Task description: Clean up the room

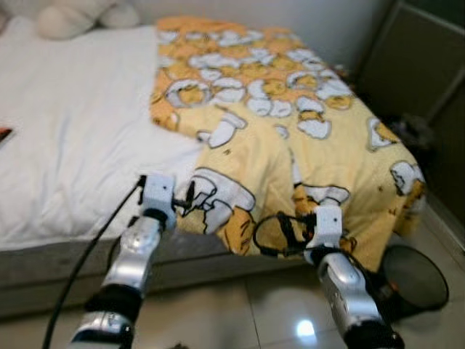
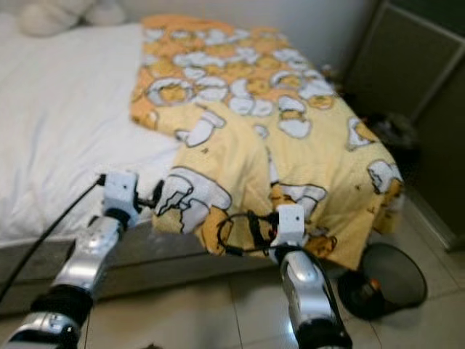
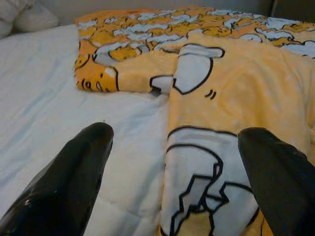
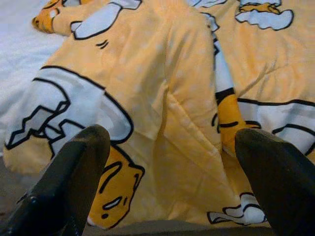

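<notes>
The step in hand looks like making the bed: the yellow fleece blanket printed with white-and-orange cartoon figures [image 1: 290, 138] lies rumpled over the right side of the bed with the white quilted cover [image 1: 65, 145], one flap folded back and its lower edge hanging over the foot of the bed toward the tiled floor [image 1: 240, 313]. The left pincer [image 3: 172, 196] sits at the foot edge with its fingers spread wide, straddling the seam where blanket meets bare white cover. The right pincer [image 4: 170, 191] is equally wide, facing the hanging hem just below the mattress edge. Next, each probably needs to close on a fold of that hem, then draw it leftward across the cover. There is open room left; a black mesh wastebasket [image 1: 414, 280] on the floor crowds the right arm.
</notes>
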Available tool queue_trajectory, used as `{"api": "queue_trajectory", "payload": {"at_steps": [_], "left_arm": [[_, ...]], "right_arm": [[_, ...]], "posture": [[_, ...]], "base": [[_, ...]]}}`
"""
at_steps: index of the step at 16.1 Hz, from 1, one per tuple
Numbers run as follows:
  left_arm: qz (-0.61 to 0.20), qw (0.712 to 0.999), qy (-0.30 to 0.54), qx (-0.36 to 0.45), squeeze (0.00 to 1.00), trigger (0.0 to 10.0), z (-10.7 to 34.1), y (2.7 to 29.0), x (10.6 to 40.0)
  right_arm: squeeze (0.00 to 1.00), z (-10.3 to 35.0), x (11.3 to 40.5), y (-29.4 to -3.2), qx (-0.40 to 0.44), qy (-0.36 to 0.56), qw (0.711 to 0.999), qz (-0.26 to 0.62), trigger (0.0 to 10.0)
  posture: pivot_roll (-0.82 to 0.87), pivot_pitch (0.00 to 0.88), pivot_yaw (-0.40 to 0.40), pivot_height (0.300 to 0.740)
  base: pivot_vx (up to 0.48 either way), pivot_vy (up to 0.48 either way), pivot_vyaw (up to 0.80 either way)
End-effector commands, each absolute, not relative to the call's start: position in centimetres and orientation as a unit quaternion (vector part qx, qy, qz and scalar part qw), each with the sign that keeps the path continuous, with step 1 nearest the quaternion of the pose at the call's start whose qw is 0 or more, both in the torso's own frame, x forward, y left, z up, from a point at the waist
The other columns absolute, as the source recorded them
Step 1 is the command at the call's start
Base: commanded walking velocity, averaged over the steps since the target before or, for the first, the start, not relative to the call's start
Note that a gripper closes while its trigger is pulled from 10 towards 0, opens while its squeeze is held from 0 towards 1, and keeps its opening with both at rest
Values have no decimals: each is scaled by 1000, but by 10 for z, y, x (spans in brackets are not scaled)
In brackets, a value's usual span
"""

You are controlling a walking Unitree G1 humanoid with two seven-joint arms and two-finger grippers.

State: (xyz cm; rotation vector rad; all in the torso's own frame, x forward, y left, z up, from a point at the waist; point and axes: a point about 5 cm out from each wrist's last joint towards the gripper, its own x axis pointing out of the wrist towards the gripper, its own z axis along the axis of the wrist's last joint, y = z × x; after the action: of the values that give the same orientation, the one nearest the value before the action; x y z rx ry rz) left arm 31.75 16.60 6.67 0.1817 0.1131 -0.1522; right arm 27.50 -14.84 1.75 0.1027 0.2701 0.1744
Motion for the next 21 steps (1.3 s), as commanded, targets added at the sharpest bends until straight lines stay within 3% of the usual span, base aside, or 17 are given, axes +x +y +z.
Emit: {"api": "queue_trajectory", "payload": {"at_steps": [1,5,10,12,15,18,21], "left_arm": [[-87,991,50,94,0,10000,69,160,320],[-89,992,51,72,0,10000,68,163,320],[-100,991,61,64,0,10000,61,158,318],[-68,987,98,110,0,10000,41,161,316],[-44,985,87,143,0,10000,35,162,312],[-54,988,107,95,0,10000,21,143,303],[-33,988,114,99,0,10000,15,144,298]], "right_arm": [[0,24,280,-155,48,123,988,77,10000],[0,23,282,-156,39,134,987,81,10000],[0,18,277,-159,34,144,985,90,10000],[0,11,262,-167,23,161,983,87,10000],[0,13,246,-173,5,156,982,110,10000],[0,19,219,-181,-1,155,981,113,10000],[0,25,199,-176,-3,167,977,131,10000]], "posture": [[120,0,-62,740],[127,0,-70,740],[121,0,-89,740],[99,0,-129,740],[46,0,-159,740],[-35,35,-201,740],[-69,99,-213,740]], "base": [[435,0,0],[382,167,-200],[0,450,-640],[0,0,0],[0,0,0],[0,0,0],[0,0,0]]}}
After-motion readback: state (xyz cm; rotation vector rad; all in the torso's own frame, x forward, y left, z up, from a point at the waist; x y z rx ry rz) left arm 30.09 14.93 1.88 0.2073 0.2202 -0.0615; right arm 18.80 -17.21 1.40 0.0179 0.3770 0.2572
